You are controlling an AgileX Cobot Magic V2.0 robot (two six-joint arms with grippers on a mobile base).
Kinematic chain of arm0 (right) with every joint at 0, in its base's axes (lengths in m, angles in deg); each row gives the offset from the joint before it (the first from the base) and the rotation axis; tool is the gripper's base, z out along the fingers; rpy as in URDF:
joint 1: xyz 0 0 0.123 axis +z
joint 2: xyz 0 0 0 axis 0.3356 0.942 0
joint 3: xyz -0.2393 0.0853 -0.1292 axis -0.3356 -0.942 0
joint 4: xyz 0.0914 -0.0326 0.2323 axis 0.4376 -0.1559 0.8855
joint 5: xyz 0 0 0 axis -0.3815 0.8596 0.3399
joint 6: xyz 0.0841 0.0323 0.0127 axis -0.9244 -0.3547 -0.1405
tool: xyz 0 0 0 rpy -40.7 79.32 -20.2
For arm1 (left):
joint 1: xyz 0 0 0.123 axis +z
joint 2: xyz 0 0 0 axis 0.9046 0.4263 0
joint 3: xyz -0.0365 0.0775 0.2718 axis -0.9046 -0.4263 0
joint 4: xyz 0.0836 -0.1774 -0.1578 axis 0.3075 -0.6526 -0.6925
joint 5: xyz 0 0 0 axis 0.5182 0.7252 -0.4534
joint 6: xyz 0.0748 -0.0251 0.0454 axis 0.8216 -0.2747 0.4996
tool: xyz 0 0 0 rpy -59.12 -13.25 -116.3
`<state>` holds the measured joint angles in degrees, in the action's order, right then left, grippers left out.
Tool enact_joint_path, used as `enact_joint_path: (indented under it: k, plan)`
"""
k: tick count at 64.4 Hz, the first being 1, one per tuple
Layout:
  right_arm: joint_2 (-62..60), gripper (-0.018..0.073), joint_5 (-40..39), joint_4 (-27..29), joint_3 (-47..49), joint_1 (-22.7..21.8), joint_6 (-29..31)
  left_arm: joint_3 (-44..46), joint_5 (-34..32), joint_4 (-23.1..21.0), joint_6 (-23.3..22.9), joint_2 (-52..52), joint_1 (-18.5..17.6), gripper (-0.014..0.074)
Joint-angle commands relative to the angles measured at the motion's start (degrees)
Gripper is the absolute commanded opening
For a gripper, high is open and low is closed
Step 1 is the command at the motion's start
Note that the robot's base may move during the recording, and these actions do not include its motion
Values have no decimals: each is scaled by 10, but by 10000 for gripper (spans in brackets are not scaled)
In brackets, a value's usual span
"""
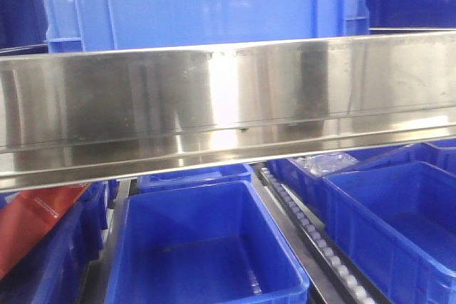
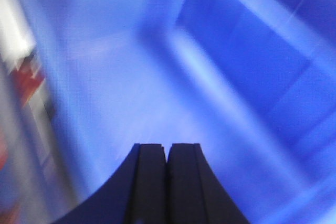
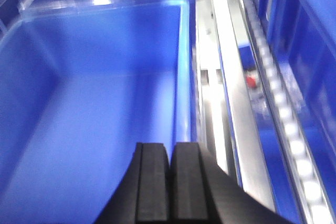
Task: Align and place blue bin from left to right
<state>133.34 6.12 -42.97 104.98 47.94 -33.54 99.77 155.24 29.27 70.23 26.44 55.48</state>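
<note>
Blue bin [image 1: 199, 5] behind steel rail [image 1: 228, 105]

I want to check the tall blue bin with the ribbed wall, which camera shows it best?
The exterior front-facing view: the blue bin stands above the steel shelf rail, its smooth wall and ribs showing, though its top is cropped. Both wrist views show only shallower open bins beneath each shut tool, the left blurred, the right sharper.

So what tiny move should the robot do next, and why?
Probably open both sets of fingers and lift toward the tall medium-blue plastic crate on the shiny metal shelf. The left fingers and right fingers are shut on nothing, hovering over darker blue open bins, away from that crate.
</note>
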Motion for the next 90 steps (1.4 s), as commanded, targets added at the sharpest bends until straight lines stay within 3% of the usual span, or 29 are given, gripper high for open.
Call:
enact_joint_path:
  k: [1, 11, 28, 50, 63, 75, 90]
  plan:
    - [-25, -162, -49, -8, -57, 1, 4, -73, -41, 13, 4, -57, -4, -111]
    - [-115, -162, -168, -13, -225, 1, 4, -229, -182, 21, 5, -190, -4, -111]
    - [-319, -162, -358, -14, -483, 3, 28, -465, -329, 41, 5, -427, -4, -111]
    - [-577, -162, -426, -27, -728, 3, 59, -693, -358, 56, 5, -743, -4, -111]
    - [-733, -162, -475, -28, -899, 3, 64, -807, -365, 89, 5, -904, -4, -111]
    - [-857, -162, -533, -32, -1031, 3, 64, -851, -348, 97, 5, -912, -4, -111]
    - [-895, -162, -551, -32, -1073, 3, 64, -856, -365, 97, 5, -912, -4, -111]
